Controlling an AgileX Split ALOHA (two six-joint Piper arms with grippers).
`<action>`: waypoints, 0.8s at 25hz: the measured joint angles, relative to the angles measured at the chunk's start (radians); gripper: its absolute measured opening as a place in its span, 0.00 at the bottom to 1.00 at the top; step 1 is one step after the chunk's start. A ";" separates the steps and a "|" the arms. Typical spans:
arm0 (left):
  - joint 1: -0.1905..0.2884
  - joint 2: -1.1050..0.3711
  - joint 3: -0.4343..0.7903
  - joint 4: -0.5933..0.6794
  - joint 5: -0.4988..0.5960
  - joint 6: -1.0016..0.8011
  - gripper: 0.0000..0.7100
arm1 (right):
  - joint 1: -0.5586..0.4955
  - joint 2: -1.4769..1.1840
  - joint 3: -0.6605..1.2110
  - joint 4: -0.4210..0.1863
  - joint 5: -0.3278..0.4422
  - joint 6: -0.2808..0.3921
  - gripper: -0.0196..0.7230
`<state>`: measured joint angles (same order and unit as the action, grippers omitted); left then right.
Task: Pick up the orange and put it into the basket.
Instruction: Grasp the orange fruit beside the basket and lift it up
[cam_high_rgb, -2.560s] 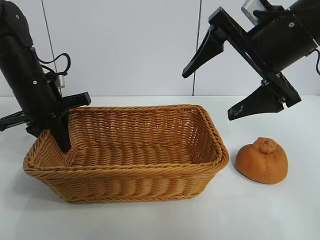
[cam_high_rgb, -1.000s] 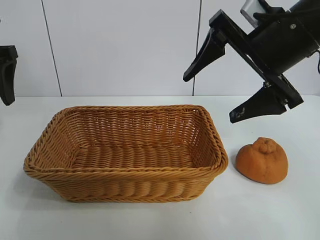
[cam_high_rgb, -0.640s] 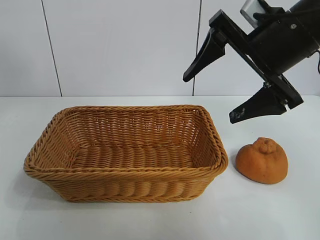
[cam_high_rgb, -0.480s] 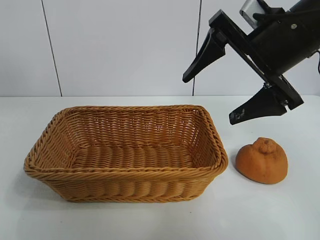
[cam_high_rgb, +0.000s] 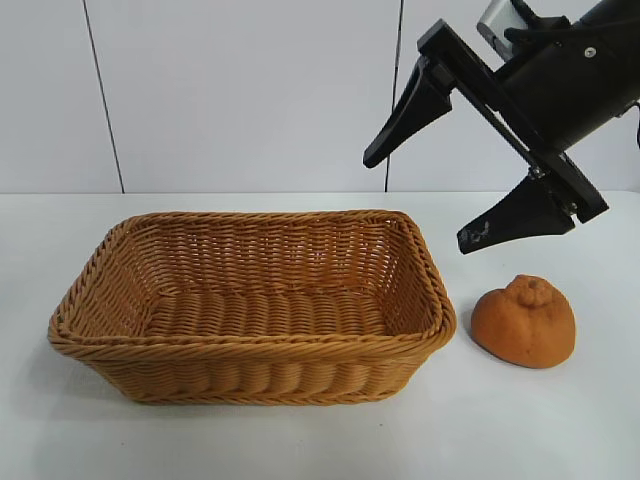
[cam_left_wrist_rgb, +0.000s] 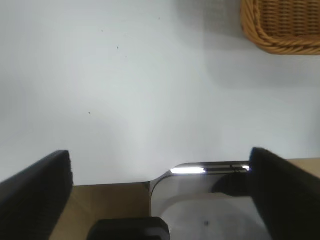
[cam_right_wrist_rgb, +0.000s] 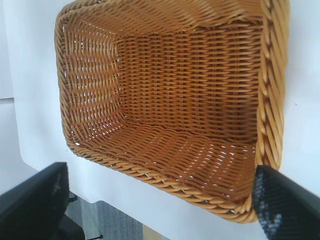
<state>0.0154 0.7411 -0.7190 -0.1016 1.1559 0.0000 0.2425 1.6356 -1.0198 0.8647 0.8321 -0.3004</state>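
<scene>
Up at the right of the scene, the right gripper (cam_high_rgb: 468, 160) hangs in the air with its fingers (cam_high_rgb: 405, 112) spread wide and nothing between them. It tilts downward and toward the left, above the gap between basket and orange. Its wrist view looks straight into the basket (cam_right_wrist_rgb: 267, 95), which holds nothing.

The orange (cam_high_rgb: 524, 321) sits on the white table (cam_high_rgb: 300, 440), just right of the basket (cam_high_rgb: 250, 350), near but not touching its right rim. It lies below the gripper's lower finger, clearly apart from it. Knobby bump faces up; the fruit looks squat and lopsided.

The left gripper (cam_left_wrist_rgb: 160, 195) is out of the exterior view. Its wrist view shows it with fingers spread and empty, over bare table at the table edge, with only a corner of the basket (cam_left_wrist_rgb: 282, 25) in sight. I read that arm as withdrawing.

Step in hand, as I judge it: approach to the pick. Nothing held now, orange untouched, basket empty, so the task is at its start.

Next move calls for:
- shifting the right gripper rightward and nearer, so the orange centres between the fingers
- coming down with the fingers either side of the fruit's wide middle, not on the bump
- closing gently: bumpy, uneven skin could let it roll or slip sideways
- then lifting clear of the braided rim before carrying left and releasing over the basket floor
</scene>
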 joint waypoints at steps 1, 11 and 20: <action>0.000 -0.042 0.038 0.000 -0.017 0.000 0.95 | 0.000 0.000 0.000 0.000 0.001 0.000 0.94; 0.000 -0.375 0.214 0.011 -0.090 0.000 0.95 | 0.000 0.000 -0.005 -0.006 0.037 -0.015 0.94; 0.000 -0.592 0.216 0.012 -0.090 0.000 0.95 | 0.000 0.000 -0.167 -0.310 0.092 0.130 0.94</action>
<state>0.0154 0.1491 -0.5028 -0.0892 1.0654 0.0000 0.2425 1.6356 -1.1865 0.5544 0.9239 -0.1702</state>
